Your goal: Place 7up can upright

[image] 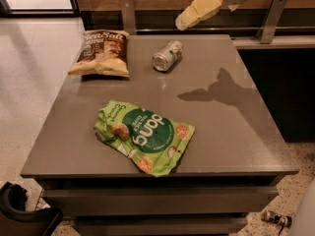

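The 7up can (167, 56) lies on its side at the far middle of the grey table (236, 132), silvery with green markings, one shiny round end facing me. My gripper (183, 22) hangs in the air above the table's far edge, above and a little right of the can, not touching it. Its cream-coloured fingers (199, 10) point down-left toward the can. Nothing is in the gripper.
A brown sea-salt chip bag (102, 53) lies at the far left. A green snack bag (143, 136) lies at the front middle. Two metal posts (128, 14) stand behind the table, with a wooden wall. The arm's shadow (221, 90) falls on the right side.
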`<state>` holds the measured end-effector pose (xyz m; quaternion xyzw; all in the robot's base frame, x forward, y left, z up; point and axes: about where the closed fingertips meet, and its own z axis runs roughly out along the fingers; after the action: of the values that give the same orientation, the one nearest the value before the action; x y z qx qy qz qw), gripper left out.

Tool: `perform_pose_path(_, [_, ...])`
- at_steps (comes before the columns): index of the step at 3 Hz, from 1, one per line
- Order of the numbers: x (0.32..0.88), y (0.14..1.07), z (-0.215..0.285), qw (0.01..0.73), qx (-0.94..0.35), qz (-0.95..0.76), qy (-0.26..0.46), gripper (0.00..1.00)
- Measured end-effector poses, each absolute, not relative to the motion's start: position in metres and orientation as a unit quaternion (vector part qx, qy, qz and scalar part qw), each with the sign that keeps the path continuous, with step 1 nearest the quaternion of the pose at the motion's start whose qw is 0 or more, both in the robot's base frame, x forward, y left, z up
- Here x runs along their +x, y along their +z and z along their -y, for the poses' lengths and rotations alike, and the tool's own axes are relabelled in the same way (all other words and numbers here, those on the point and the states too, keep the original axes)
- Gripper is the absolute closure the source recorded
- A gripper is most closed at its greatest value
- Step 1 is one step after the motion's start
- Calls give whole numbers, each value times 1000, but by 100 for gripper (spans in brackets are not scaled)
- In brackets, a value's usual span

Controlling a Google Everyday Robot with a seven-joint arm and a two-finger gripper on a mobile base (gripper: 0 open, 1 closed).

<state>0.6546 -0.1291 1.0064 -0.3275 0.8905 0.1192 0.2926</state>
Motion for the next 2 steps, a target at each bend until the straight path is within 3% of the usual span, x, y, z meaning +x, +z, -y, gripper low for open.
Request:
perform_pose_path(1, [698,989,100,284,-271,-911,130,0])
perform_pose_path(2, [701,988,97,288,-272,-909,130,0])
